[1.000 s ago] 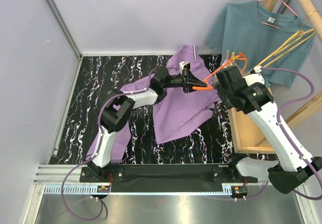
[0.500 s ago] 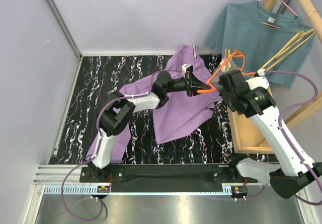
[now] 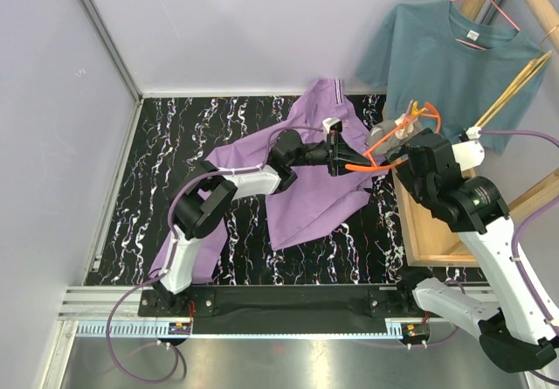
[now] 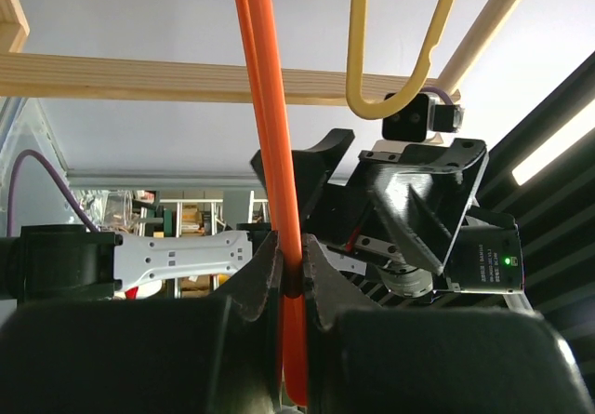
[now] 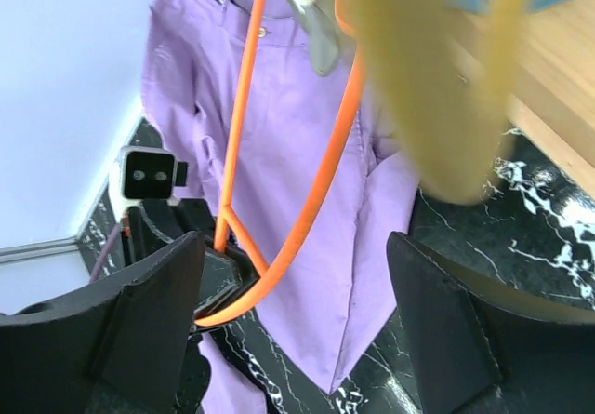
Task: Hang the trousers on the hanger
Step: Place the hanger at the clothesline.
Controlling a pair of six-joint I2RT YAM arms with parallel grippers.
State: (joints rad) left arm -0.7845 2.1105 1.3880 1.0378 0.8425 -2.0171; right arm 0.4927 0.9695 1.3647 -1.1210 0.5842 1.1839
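The lilac trousers (image 3: 306, 192) lie spread on the black marbled table, their striped waistband toward the back wall; they also fill the right wrist view (image 5: 307, 181). My left gripper (image 3: 342, 156) hovers above them, shut on the rim of an orange hanger (image 3: 374, 155); in the left wrist view the orange bar (image 4: 279, 153) runs up between the pinched jaws (image 4: 291, 251). My right gripper (image 3: 404, 135) is just right of that hanger, its fingers (image 5: 149, 312) wide apart and open (image 5: 297, 302) with nothing held. The yellow hanger (image 3: 515, 87) hangs by my right wrist, its hook (image 4: 400, 70) overhead.
A teal shirt (image 3: 445, 57) hangs on a pink hanger from the wooden rack (image 3: 428, 223) at the right. A small grey piece (image 3: 383, 132) sits by the orange hanger's top. Lilac walls close the back and left.
My right gripper has opened wider and moved a little to the right. My left gripper has carried the orange hanger a little to the right.
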